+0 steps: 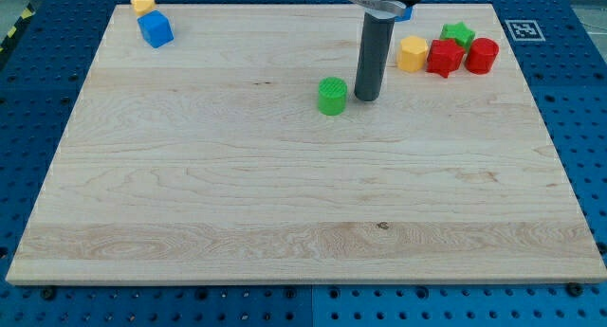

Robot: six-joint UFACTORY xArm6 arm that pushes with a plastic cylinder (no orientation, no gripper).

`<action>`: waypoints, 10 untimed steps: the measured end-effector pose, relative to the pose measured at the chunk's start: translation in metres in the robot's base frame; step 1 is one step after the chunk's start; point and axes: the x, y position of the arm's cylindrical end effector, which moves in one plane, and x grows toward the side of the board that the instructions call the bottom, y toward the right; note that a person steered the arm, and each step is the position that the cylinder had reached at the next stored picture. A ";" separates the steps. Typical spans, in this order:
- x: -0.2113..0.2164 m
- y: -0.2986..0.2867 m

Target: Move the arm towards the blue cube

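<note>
Blue cube [156, 29]: sits near the board's top left corner in the view, tilted a little against the board's edges.
Yellow neighbour: a small yellow block [142, 4] lies just above the blue cube, close to it, perhaps touching; its shape is hard to read.
Rod: the dark rod comes down from the view's top, right of centre; there is no pincer on it, so nothing opens or clamps.
My tip [366, 99]: rests on the wood well apart from the blue cube, far to the view's right and lower.
Green cylinder [332, 96]: stands just left of my tip, a narrow gap between them.
Right cluster: a yellow block [413, 54], a red block [444, 58] and a red cylinder [482, 56] sit in a row near the top right, with a green star-like block [458, 32] just above them.
Surface: a pale wooden board [285, 204] with visible grain.
Room: a blue perforated table [38, 109] surrounds the board; a black-and-white marker tag [524, 28] lies by the top right corner.
</note>
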 end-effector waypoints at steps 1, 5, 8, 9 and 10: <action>0.000 -0.007; -0.025 -0.039; -0.081 -0.065; -0.089 -0.077; -0.089 -0.085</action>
